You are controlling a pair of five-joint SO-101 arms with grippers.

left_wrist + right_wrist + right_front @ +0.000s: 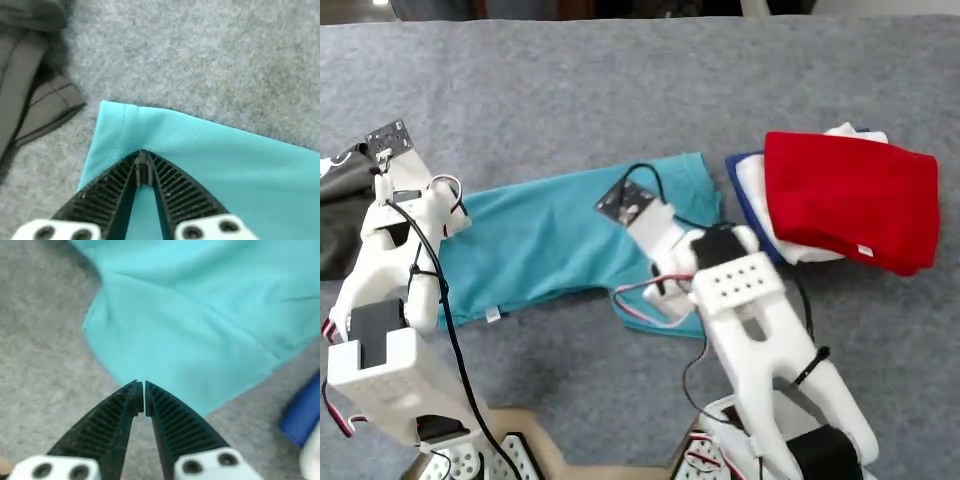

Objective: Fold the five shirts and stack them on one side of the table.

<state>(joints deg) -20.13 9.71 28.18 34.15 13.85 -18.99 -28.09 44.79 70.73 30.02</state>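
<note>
We see two arms built from white plastic shells, the left arm (380, 300) and the right arm (760, 330). Black cables (430, 290) run along them, and thin red and white wires (640, 305) loop beside the right one. Each wrist carries a small dark circuit board (625, 202). A white block (738, 280) on the right arm shows a grid of round holes. The left gripper (143, 167) and right gripper (140, 395) have black ribbed fingers (117, 187) tapering to points, set on white mounts with dark screw holes (45, 232).

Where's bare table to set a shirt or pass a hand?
Free: far strip of table beyond the teal shirt and folded stack; near right corner in front of the stack. Crowded: middle, left gripper and right gripper at the teal shirt; left edge, dark shirt.
</note>
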